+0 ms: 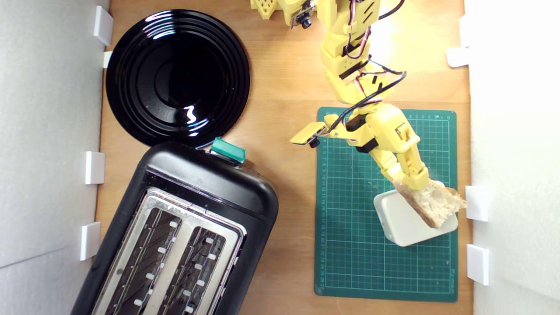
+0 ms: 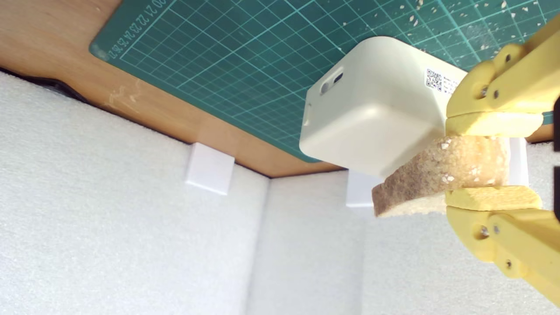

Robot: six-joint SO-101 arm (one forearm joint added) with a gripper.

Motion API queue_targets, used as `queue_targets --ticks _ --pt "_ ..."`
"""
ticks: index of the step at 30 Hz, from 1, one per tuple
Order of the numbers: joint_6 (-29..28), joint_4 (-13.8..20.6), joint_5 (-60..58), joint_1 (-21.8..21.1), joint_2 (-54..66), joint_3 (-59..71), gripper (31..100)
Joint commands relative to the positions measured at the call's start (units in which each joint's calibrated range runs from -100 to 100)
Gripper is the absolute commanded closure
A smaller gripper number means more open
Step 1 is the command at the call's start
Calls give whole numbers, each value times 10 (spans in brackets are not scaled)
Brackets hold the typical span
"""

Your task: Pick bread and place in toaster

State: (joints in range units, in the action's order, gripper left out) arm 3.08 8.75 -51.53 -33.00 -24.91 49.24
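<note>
Exterior risk: the bread (image 1: 437, 202) is pinched at one end only — it may droop or slip on the way across to the toaster (image 1: 183, 236).
Wrist grip: the gripper (image 2: 492, 162) is clamped on the slice's crust edge — bread juts outward, beside the cream box (image 2: 372, 109).

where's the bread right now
On the exterior view's right, the bread is clamped in the gripper over the cream box on the green mat, far from the toaster.
</note>
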Motion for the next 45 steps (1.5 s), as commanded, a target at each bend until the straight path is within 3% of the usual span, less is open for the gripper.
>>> queue_targets --ticks 1,15,23,37,45 --pt "3 2 -16 -4 6 -16 755" --pt "1 1 -9 19 89 -13 755" --pt "-1 1 160 29 219 -14 755" --pt "5 1 336 46 423 -22 755" --pt "62 1 417 59 519 -22 755"
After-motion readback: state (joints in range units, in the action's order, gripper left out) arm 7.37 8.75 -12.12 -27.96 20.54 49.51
